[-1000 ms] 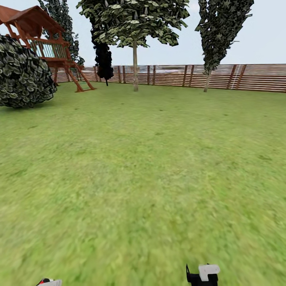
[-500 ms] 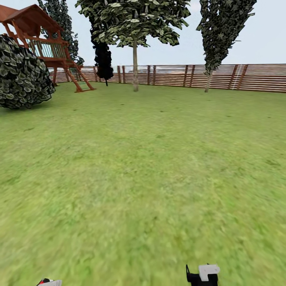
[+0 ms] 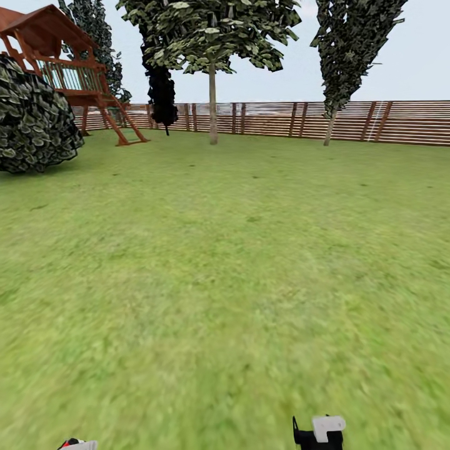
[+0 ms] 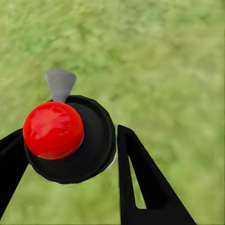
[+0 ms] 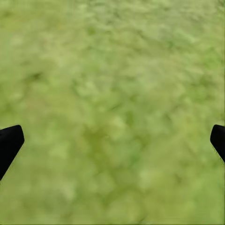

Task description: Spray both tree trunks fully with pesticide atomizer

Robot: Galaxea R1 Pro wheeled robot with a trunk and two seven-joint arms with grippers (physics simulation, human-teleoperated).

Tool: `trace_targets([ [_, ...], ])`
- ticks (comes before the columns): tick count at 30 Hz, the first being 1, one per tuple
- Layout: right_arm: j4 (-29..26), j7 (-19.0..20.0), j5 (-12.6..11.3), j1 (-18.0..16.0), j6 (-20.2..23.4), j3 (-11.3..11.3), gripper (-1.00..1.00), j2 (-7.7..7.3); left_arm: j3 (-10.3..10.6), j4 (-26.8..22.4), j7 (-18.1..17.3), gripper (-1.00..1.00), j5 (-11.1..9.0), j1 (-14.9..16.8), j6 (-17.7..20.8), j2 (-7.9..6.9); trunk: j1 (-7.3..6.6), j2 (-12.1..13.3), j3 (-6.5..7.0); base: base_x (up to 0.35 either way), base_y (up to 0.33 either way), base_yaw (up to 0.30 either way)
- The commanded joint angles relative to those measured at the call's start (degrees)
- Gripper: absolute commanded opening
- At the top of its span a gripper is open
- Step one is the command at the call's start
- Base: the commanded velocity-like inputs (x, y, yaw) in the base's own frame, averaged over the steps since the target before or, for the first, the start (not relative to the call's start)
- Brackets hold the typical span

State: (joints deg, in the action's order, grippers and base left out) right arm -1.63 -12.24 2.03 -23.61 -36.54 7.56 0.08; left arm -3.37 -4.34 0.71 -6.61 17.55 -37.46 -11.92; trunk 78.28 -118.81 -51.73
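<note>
Between our left gripper fingers sits the pesticide atomizer, red knob up, jaws clamped on its black body over grass. Right gripper jaws spread wide, nothing between them. Ahead across the lawn: tree and fence; playset at left.

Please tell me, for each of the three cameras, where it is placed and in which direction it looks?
Head view: on the robot's head, facing forward over the lawn toward the fence and trees; arm parts at the bottom edge.
Left wrist view: along the left gripper, shut on the atomizer, grass below.
Right wrist view: along the open right gripper, grass below.
All views share the lawn.
</note>
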Motion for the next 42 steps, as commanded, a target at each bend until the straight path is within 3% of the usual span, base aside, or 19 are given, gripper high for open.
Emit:
trace_targets([
  [1, 0.05, -0.59, 0.21, -0.04, -0.02, 0.44, 1.0, 0.01, -0.34, 0.03, -0.1, -1.0, 0.02, 0.03, -0.16, 0.03, 0.03, -0.02, -0.05, 0.34, 0.0, 0.0],
  [42, 0.05, -0.59, 0.2, -0.04, -0.02, 0.44, 1.0, 0.01, -0.38, 0.03, -0.1, -1.0, 0.02, 0.03, -0.2, -0.03, 0.03, -0.02, -0.05, 0.34, 0.0, 0.0],
])
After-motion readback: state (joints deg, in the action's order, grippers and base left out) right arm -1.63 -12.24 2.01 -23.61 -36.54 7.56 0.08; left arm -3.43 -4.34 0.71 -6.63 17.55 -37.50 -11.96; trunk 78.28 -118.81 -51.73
